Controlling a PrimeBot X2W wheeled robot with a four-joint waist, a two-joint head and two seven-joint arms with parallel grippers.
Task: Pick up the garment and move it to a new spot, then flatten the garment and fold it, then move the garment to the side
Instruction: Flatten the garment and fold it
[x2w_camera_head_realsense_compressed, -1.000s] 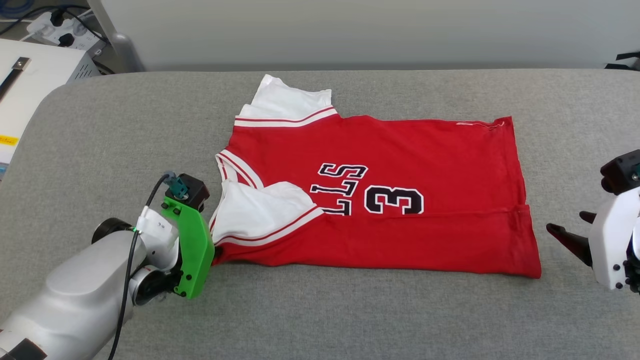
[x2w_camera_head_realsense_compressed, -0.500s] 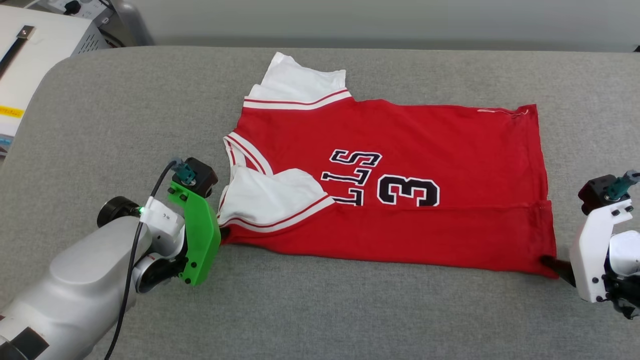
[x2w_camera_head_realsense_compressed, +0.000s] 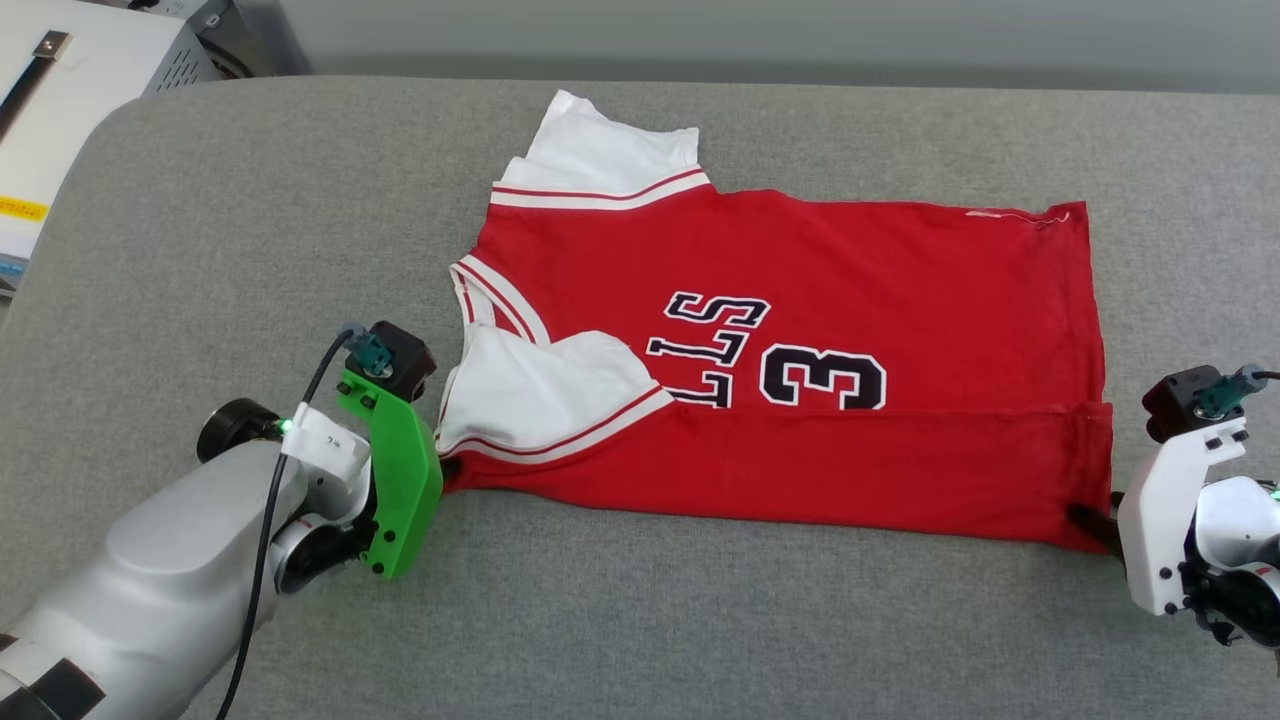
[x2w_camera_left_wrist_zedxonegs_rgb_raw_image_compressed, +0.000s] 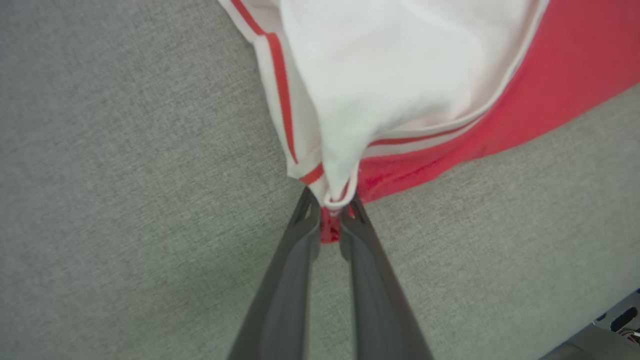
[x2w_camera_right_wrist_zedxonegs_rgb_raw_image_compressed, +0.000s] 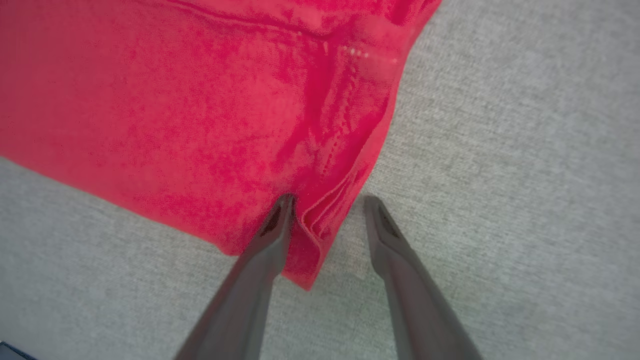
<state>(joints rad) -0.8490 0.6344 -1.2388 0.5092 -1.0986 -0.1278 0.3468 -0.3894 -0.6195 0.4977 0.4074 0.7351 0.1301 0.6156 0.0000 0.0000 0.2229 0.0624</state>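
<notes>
Left gripper (x2w_camera_left_wrist_zedxonegs_rgb_raw_image_compressed: 330, 216) clamped on the red Bulls jersey (x2w_camera_head_realsense_compressed: 850, 280) at its sleeve-side near corner. Right gripper (x2w_camera_right_wrist_zedxonegs_rgb_raw_image_compressed: 327, 202) spread, fingers straddling the hem corner. Jersey lies flat mid grey padded surface (x2w_camera_head_realsense_compressed: 250, 200), near strip folded over.

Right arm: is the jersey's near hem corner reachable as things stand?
Probably yes: the right tool is open astride the hem corner of the garment, low over the grey cushion; nothing blocks it.
</notes>
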